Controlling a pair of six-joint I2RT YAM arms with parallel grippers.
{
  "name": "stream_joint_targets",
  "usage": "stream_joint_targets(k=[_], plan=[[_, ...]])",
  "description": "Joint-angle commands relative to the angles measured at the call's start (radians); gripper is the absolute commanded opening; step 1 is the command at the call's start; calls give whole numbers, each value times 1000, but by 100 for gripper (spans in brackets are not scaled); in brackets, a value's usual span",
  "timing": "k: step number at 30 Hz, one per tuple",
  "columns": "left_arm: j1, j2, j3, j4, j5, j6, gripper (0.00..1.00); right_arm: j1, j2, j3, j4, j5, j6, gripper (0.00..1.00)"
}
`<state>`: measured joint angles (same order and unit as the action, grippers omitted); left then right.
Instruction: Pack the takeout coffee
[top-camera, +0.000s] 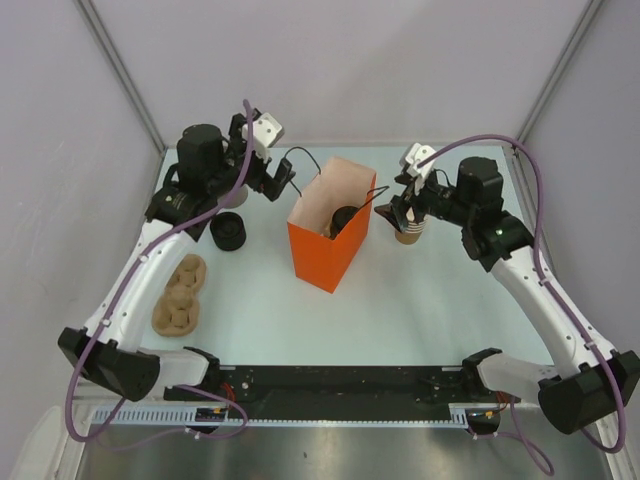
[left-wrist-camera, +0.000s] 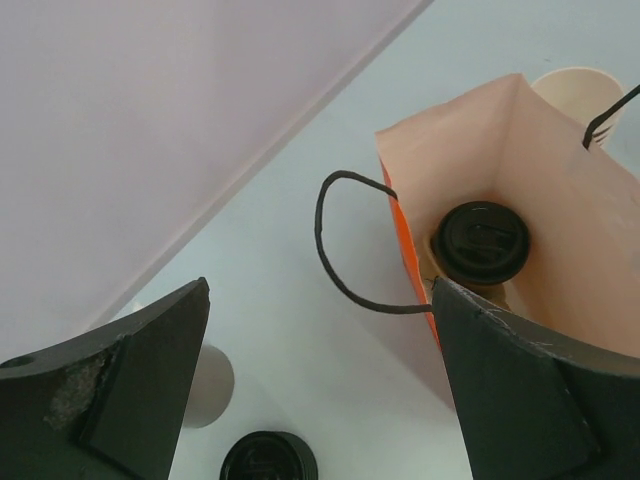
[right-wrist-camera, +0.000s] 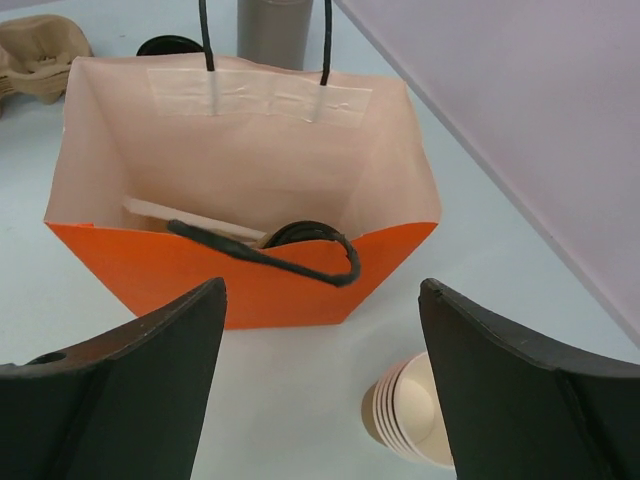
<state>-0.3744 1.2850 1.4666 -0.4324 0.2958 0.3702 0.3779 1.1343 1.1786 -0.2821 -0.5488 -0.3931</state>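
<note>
We see the left gripper (top-camera: 284, 180) spread wide with nothing between its fingers. It hangs just left of the open top of the orange paper bag (top-camera: 322, 256), and from its own camera the left gripper (left-wrist-camera: 320, 287) touches nothing. The takeout coffee (top-camera: 345, 217) stands upright inside the bag, its black lid (left-wrist-camera: 481, 242) facing up near one wall. The right gripper (top-camera: 396, 214) hovers at the bag's right side, over a stack of lidless paper cups (top-camera: 410, 233). Its fingers are also parted and empty, and the right wrist view shows them clear of both bag and cups. On the bench (top-camera: 430, 305), left of the bag, we find a stack of black lids (top-camera: 229, 231) and a cardboard cup carrier (top-camera: 180, 293).
</note>
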Motion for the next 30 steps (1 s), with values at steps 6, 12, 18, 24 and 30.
stream_joint_targets(k=[6, 12, 18, 24, 30], plan=[[15, 74, 95, 6, 123, -59, 94, 49, 42, 38, 144, 115, -16, 74], [17, 103, 98, 6, 126, -57, 66, 50, 65, 49, 156, 125, -27, 55], [20, 112, 100, 0, 123, -51, 37, 50, 78, 75, 152, 127, -32, 35], [19, 114, 115, -17, 121, -51, 9, 52, 87, 104, 144, 118, -16, 21], [19, 106, 115, -32, 124, -62, 0, 50, 96, 115, 146, 115, -6, 13]])
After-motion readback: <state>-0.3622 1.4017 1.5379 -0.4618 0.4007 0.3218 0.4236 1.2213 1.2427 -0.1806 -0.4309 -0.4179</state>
